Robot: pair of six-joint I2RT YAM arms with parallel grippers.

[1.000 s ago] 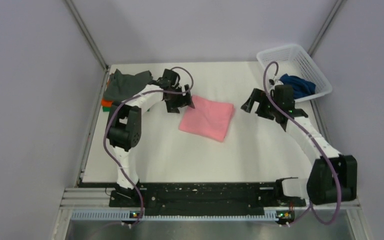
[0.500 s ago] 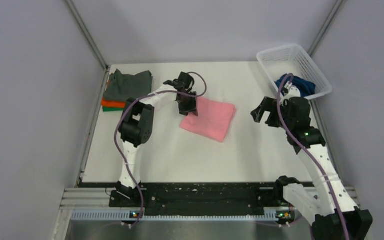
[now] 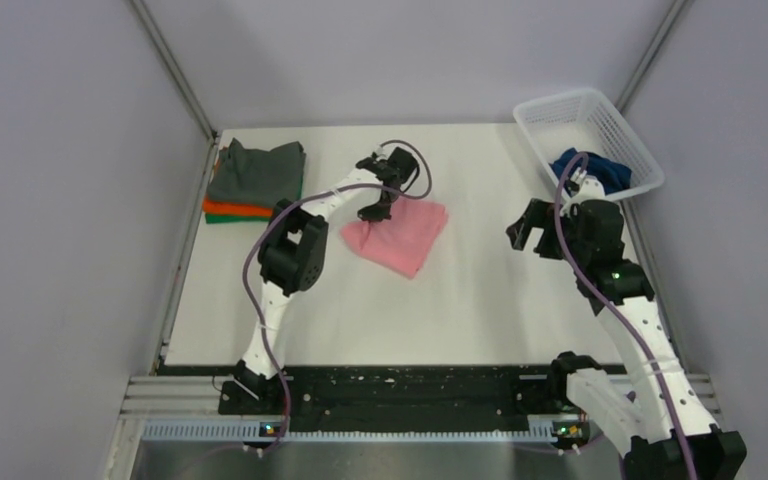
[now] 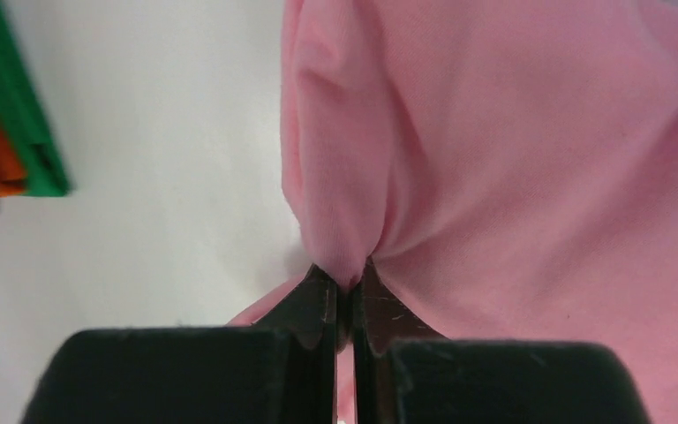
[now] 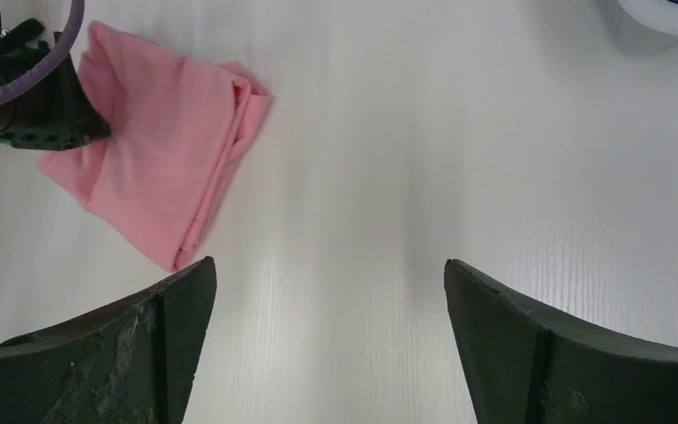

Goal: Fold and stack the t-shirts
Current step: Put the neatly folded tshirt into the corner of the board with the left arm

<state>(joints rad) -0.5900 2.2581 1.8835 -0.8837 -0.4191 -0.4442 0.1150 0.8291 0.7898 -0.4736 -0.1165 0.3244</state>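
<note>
At the frame's centre, the pink shirt [image 3: 400, 235] is being pinched by its edge in the left tool [image 4: 344, 300], probably best being slid flat toward the upper-left stack [image 3: 252, 185]; the right tool [image 5: 327, 269] is being held open.

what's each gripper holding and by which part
The left gripper pinches the pink t-shirt by a bunched edge fold; the right gripper is open, holding nothing.

White table [image 3: 480, 300], pale grey walls [image 3: 60, 200], metal corner posts [image 3: 175, 70]
</note>
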